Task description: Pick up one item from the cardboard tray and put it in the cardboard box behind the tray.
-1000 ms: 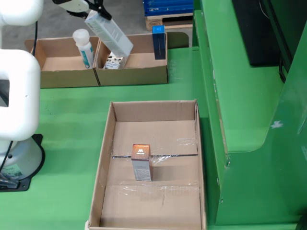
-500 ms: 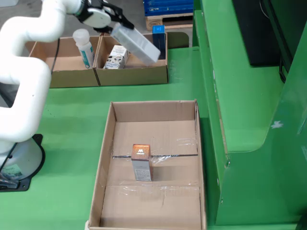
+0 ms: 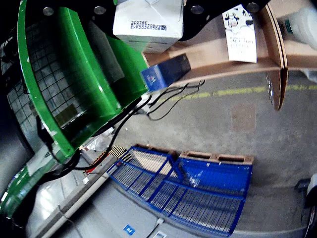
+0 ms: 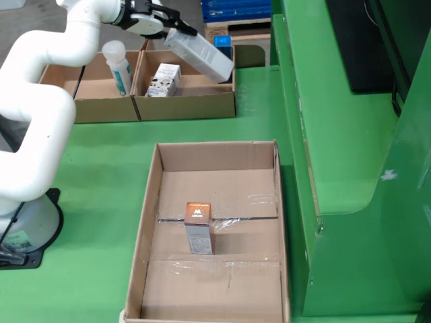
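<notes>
In the fixed view my gripper (image 4: pixel 170 25) is shut on a tall white carton (image 4: pixel 202 54) and holds it tilted above the right-hand cardboard box (image 4: pixel 185 106) behind the tray. The box holds a small white carton with a cow print (image 4: pixel 163 79) and a blue carton (image 4: pixel 223 42). The cardboard tray (image 4: pixel 151 222) in front holds one small box with a brown top (image 4: pixel 199 227), standing upright. In the gripper view the white carton (image 3: pixel 148 20) fills the top, with the blue carton (image 3: pixel 166 72) and the cow-print carton (image 3: pixel 240 34) past it in the box (image 3: pixel 218 62).
A second cardboard box (image 4: pixel 91 108) to the left holds a white bottle (image 4: pixel 118 66), which also shows in the gripper view (image 3: pixel 299 25). A raised green ledge (image 4: pixel 337 134) runs along the right of the fixed view. Blue wire cages (image 3: pixel 188 186) stand on the floor beyond.
</notes>
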